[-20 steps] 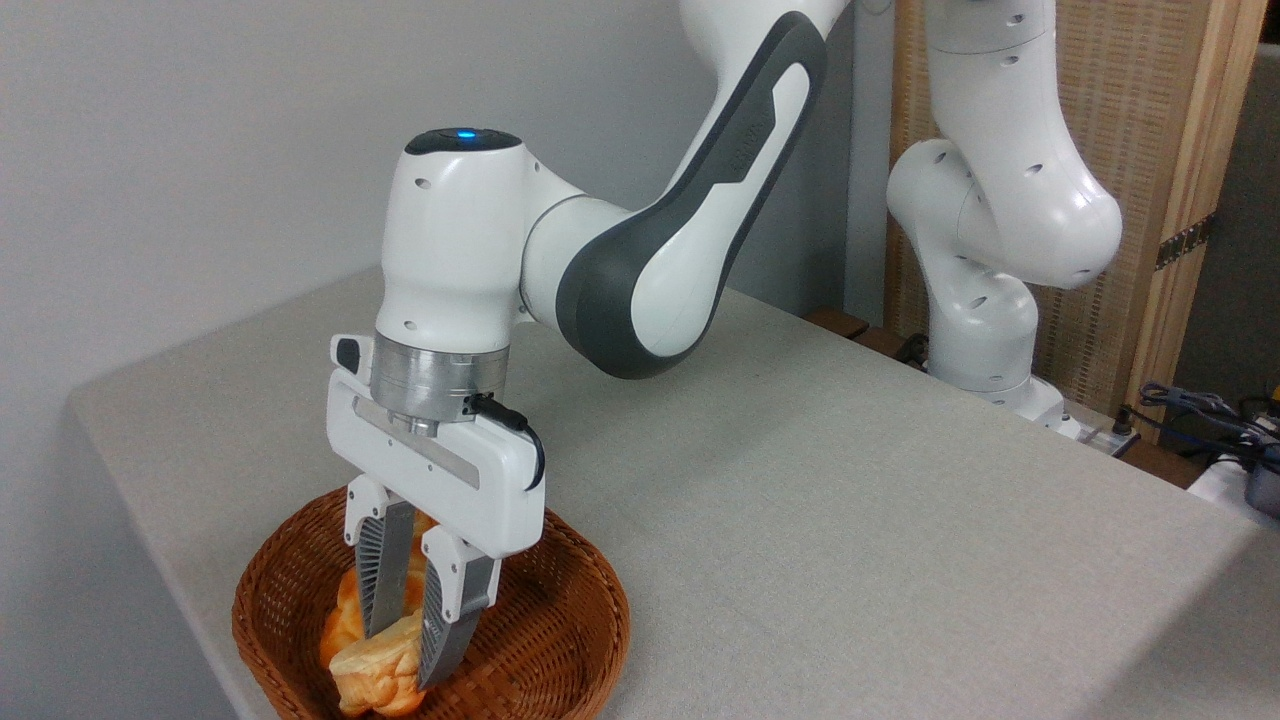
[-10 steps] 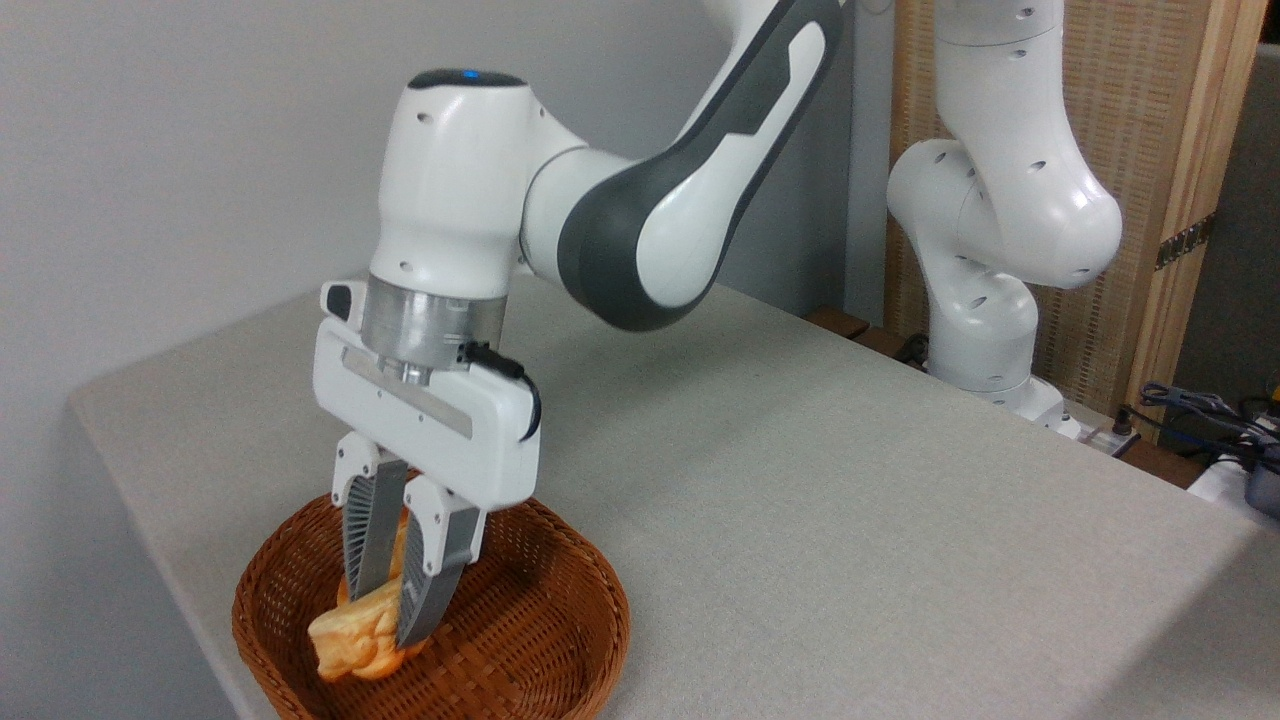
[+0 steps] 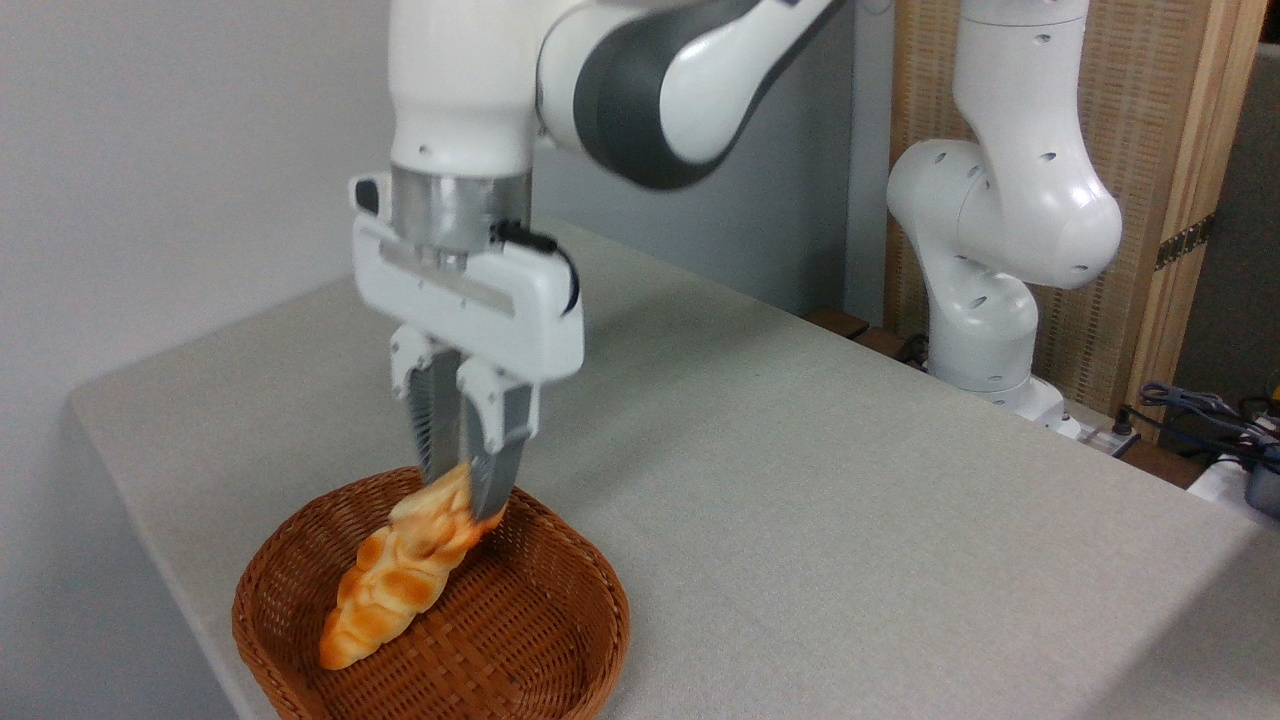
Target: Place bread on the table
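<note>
Camera view: the gripper (image 3: 463, 492) is seen pointing straight down above the upper rim of a brown wicker basket (image 3: 590, 585), and its two ribbed fingers (image 3: 432, 420) are drawn close together, pinched on the bread (image 3: 432, 500), of which a pale-yellow and orange, bumpy piece is seen at the fingertips. The bread is thus held in the air over the basket, clear of the table (image 3: 800, 480). Toward 7 o'clock from the bread, a longer braided golden loaf (image 3: 395, 590) is seen slanting down inside the basket, with its lower end at the 7 o'clock wall. Whether the loaf's upper end is touched by the bread or the fingers cannot be told, since the two run together in the view. The basket is set at the near left corner of the table, which is covered in light grey-beige fabric. At 3 o'clock from the gripper, well apart, the arm's white base (image 3: 985, 300) is mounted beyond the table's far edge, in front of a wooden slatted panel (image 3: 1150, 150). At the far right edge, a bundle of cables (image 3: 1200, 405) is seen.
</note>
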`<state>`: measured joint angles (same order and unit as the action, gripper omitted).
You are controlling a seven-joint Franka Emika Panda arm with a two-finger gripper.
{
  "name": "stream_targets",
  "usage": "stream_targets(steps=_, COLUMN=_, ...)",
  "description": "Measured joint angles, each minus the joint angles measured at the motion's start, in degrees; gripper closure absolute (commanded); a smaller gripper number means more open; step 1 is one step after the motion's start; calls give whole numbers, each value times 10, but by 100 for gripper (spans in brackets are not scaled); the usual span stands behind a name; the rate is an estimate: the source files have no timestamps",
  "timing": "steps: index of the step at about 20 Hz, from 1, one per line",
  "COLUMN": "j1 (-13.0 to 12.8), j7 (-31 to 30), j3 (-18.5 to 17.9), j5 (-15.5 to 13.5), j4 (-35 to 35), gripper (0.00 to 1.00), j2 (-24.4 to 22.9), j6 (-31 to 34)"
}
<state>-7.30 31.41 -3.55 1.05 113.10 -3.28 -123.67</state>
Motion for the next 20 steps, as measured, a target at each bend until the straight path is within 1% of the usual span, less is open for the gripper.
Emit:
stream_targets(steps=3, j1=-5, j7=0, j3=4, j5=-7, j4=0, gripper=44, j2=-26, j6=80)
stream_targets(steps=5, j1=-15, j7=0, j3=10, j5=-10, j4=1, gripper=44, j2=-44, j6=152)
stream_targets(steps=7, j1=-26, j7=0, j3=12, j5=-10, j4=2, gripper=43, j2=-52, j6=198)
stream_targets(steps=9, j1=-35, j7=0, j3=13, j5=-12, j4=4, gripper=35, j2=-54, j6=228)
stream_targets(steps=10, j1=-37, j7=0, j3=13, j5=-14, j4=5, gripper=16, j2=-54, j6=234)
stream_targets(steps=11, j1=-39, j7=0, j3=13, j5=-20, j4=8, gripper=2, j2=-53, j6=241)
stream_targets(steps=12, j1=-39, j7=0, j3=13, j5=-22, j4=11, gripper=0, j2=-53, j6=243)
stream_targets(steps=17, j1=-41, j7=0, j3=13, j5=-30, j4=41, gripper=0, j2=-47, j6=244)
stream_targets(steps=20, j1=-54, j7=0, j3=14, j5=-31, j4=45, gripper=0, j2=-38, j6=244)
